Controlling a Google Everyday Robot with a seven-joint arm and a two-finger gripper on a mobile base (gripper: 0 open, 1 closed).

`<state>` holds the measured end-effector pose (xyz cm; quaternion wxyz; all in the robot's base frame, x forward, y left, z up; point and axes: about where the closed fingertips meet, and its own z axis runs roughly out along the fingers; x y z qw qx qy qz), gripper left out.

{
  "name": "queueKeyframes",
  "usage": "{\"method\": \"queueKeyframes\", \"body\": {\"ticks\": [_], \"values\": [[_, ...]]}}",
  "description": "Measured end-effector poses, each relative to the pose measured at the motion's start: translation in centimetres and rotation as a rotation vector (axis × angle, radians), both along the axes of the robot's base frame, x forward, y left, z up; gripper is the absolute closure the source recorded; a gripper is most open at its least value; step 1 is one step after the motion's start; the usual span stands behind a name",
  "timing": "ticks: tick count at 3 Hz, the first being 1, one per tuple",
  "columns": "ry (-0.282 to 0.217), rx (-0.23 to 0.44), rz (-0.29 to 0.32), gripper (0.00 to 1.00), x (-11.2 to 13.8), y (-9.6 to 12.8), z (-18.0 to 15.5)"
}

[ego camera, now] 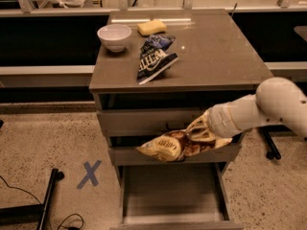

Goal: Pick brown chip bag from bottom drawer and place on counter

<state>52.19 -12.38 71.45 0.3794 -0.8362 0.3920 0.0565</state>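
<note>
The brown chip bag (165,146), tan at its left end and dark brown at its right, hangs in the air in front of the middle drawer front, above the open bottom drawer (170,191). My gripper (199,131) comes in from the right on a white arm and is shut on the bag's middle, at its top edge. The drawer's floor below shows nothing in it. The counter (220,51) is the grey-brown cabinet top above the gripper and bag.
On the counter's left half lie a dark blue bag (153,59), a white bowl (114,36) and a yellow sponge (152,27). A blue tape X (89,174) marks the floor at left, near a black stand leg (45,205). A black wheeled base (269,147) stands at right.
</note>
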Motion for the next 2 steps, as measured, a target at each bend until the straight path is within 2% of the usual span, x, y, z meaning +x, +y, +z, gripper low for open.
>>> {"method": "queueKeyframes", "body": {"ticks": [1,2], "values": [[-0.074,-0.057,-0.017,1.00,1.6,-2.4,5.1],[-0.141,-0.075,-0.027,1.00,3.6,-4.5,9.5]]}}
